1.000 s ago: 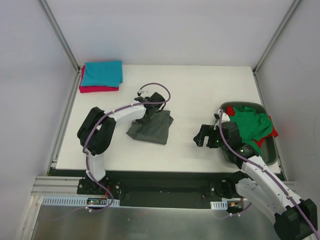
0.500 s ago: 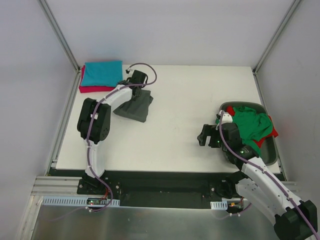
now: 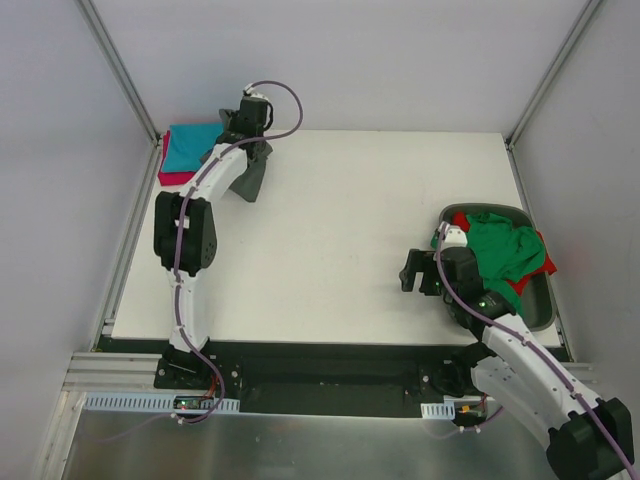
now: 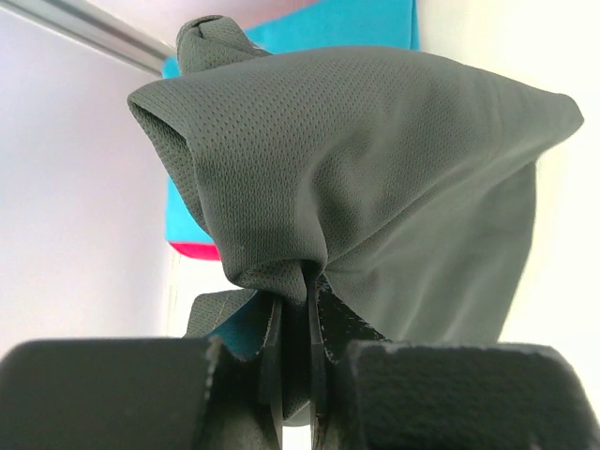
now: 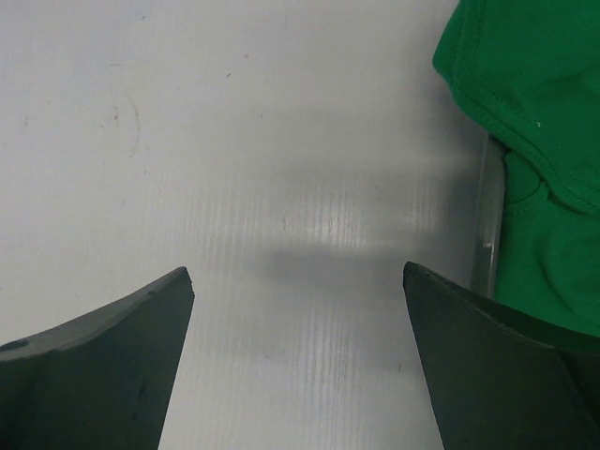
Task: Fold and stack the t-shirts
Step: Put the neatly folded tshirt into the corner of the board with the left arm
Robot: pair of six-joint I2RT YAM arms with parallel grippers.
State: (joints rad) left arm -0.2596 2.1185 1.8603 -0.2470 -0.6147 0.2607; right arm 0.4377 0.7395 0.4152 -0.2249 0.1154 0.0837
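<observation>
Two shirts are already stacked at the table's (image 3: 380, 220) far-left corner, teal shirt (image 3: 190, 150) on top of crimson-pink shirt (image 3: 170, 178). Step in hand is carrying the dark grey shirt (image 4: 375, 169) to that stack. The left gripper (image 4: 292, 309) has its fingers pinched tight on a bunched fold, and the cloth hangs lifted at the stack's right edge. Next move, my guess: shift over the teal, lower, and release flat and square. The bunched pinch could leave it rumpled.

The right gripper (image 5: 298, 281) has fingers spread wide and holds nothing. It hovers over bare table just beside the tub (image 3: 540, 315), which holds the green shirt (image 3: 505, 250) and red shirt (image 3: 545, 265).

A second earlier the grey shirt was mid-left on the table. The left arm has since swung it to the far corner, and the right arm has barely moved.
</observation>
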